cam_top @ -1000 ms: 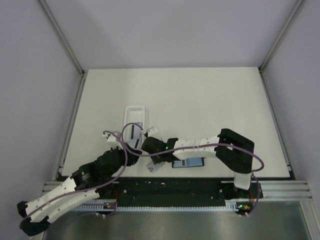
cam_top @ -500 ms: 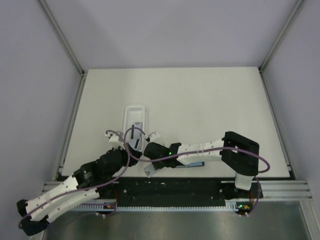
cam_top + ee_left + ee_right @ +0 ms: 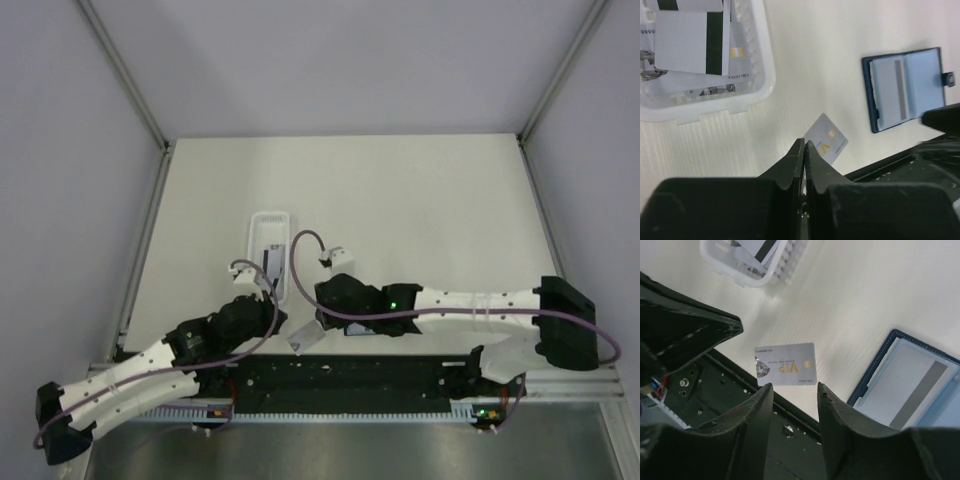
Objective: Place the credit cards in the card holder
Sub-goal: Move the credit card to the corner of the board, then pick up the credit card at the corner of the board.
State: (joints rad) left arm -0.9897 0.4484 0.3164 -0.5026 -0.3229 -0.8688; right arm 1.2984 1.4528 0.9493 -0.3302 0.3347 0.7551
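A grey VIP credit card lies flat at the table's front edge; it also shows in the right wrist view and the top view. The navy card holder lies open to its right, light blue inside, with a card in one pocket. In the top view my right arm mostly hides it. My left gripper is shut and empty, its tips just left of the loose card. My right gripper is open, and the card lies just beyond its fingertips.
A white plastic tray behind the grippers holds more striped cards. The black rail runs along the table's front edge right by the loose card. Both arms crowd the front middle of the table.
My right arm has stretched out low along the front edge, its elbow swinging far right. My left gripper has moved right, closer to the loose card. The card has stayed put.
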